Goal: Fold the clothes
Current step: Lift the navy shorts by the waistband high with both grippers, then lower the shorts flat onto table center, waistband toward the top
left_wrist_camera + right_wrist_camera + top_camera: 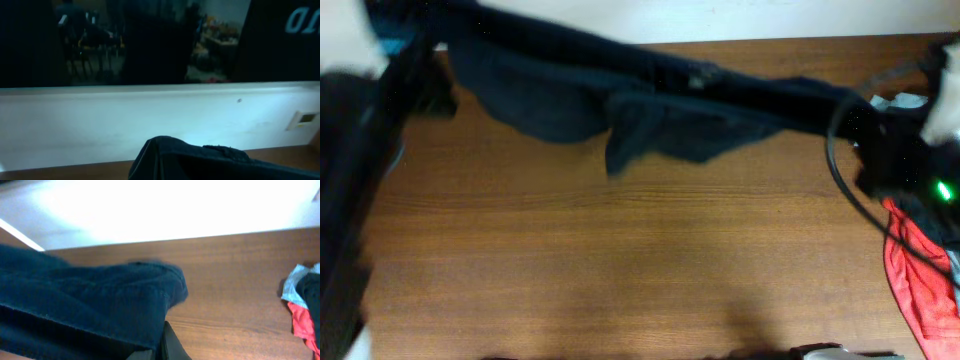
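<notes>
The shorts (620,95) hung stretched in the air over the far side of the table (640,270), spanning from one arm to the other. The left gripper (425,70) was closed on one end. The right gripper (880,135) was closed on the other end, near a heaped red garment (915,270).

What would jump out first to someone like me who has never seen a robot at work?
First, the dark navy shorts, stretched in a long sagging band across the far side of the wooden table, from its left edge to its right. Next, the bright red garment heaped at the table's right edge, with a small green light glowing near it.
</notes>
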Available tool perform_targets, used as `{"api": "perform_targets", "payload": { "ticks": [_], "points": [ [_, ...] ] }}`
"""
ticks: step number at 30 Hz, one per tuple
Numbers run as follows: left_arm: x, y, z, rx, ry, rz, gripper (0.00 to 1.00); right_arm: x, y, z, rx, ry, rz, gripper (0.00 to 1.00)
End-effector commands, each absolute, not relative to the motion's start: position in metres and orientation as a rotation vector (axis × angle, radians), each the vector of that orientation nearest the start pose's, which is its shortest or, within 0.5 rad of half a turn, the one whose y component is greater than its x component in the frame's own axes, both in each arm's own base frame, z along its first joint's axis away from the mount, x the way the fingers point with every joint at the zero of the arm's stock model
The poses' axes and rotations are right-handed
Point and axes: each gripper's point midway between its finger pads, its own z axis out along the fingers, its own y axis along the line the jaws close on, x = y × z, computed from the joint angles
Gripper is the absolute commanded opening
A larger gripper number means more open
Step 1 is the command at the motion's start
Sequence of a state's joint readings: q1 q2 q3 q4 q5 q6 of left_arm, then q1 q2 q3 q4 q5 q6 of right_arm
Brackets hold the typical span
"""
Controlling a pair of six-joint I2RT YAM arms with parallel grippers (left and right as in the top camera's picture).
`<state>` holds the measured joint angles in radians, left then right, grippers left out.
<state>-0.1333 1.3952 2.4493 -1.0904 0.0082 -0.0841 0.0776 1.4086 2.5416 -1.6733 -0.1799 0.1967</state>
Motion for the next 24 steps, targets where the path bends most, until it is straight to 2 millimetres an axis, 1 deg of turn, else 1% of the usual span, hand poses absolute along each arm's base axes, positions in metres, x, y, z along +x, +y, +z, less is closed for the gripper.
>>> {"api": "perform_targets", "payload": {
  "ticks": [1,3,6,9,12,14,16,19,22,24],
  "points": [
    [0.251,0.014,0.625,-0.195,1.529,-0.015,0.01,0.215,-0.002,0.500,0.178,2.077,0.078,0.04],
    [0.237,0.011,0.622,-0.189,1.540,-0.044,0.01,0.205,-0.002,0.505,0.176,2.052,0.081,0.04],
    [0.227,0.007,0.615,-0.177,1.566,-0.075,0.01,0.192,-0.002,0.511,0.174,2.020,0.084,0.04],
    [0.224,0.007,0.599,-0.214,1.627,-0.099,0.01,0.185,-0.002,0.514,0.175,2.002,0.092,0.04],
    [0.230,0.007,0.577,-0.261,1.712,-0.123,0.01,0.182,0.002,0.511,0.166,2.011,0.115,0.04],
    [0.239,0.006,0.562,-0.278,1.768,-0.124,0.01,0.185,0.002,0.506,0.171,2.033,0.117,0.04],
    [0.252,0.005,0.547,-0.282,1.825,-0.114,0.01,0.191,0.002,0.496,0.177,2.072,0.116,0.04],
    [0.278,0.003,0.524,-0.286,1.909,-0.097,0.01,0.204,0.002,0.472,0.188,2.167,0.102,0.04],
    [0.308,0.000,0.498,-0.290,2.000,-0.078,0.01,0.221,0.002,0.446,0.196,2.272,0.091,0.04],
    [0.330,-0.001,0.479,-0.292,2.061,-0.064,0.01,0.237,-0.001,0.427,0.210,2.347,0.062,0.04]
  ]
}}
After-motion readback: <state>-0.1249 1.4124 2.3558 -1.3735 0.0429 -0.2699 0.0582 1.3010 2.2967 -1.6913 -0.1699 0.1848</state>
